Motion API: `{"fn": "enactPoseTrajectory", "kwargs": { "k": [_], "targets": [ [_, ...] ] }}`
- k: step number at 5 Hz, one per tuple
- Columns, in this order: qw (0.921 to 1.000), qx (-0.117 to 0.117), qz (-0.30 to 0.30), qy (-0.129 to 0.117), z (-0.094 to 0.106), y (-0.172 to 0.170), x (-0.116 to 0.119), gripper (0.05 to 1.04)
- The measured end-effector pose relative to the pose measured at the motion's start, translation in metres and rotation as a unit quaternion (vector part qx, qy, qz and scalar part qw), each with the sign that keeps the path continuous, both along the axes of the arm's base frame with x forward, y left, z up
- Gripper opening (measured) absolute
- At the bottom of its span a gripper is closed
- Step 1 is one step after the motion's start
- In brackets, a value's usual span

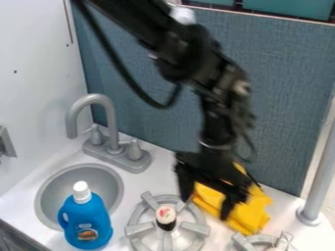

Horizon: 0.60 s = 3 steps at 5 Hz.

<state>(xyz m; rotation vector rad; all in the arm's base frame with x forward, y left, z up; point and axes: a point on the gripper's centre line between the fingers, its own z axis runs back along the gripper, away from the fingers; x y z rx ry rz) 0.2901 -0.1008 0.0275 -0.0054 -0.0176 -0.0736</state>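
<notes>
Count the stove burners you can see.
2: one right of the blue bottle, a second cut off at the bottom edge, below the yellow cloth. More may lie out of view.

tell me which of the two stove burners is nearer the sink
The near burner stands between the blue bottle and yellow cloth; the other burner is farther right.
</notes>
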Motion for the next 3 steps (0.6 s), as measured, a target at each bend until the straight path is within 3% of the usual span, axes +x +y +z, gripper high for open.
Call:
{"fn": "enactPoseTrajectory", "kwargs": {
  "k": [1,2,3],
  "targets": [
    [0.9991,0.001,-0.043,0.003,-0.017,-0.034,0.015,1.001],
    [0.9986,-0.012,-0.050,0.010,-0.034,-0.054,0.026,1.001],
    [0.9989,-0.010,-0.043,0.012,-0.045,-0.061,0.032,1.001]
  ]
}}
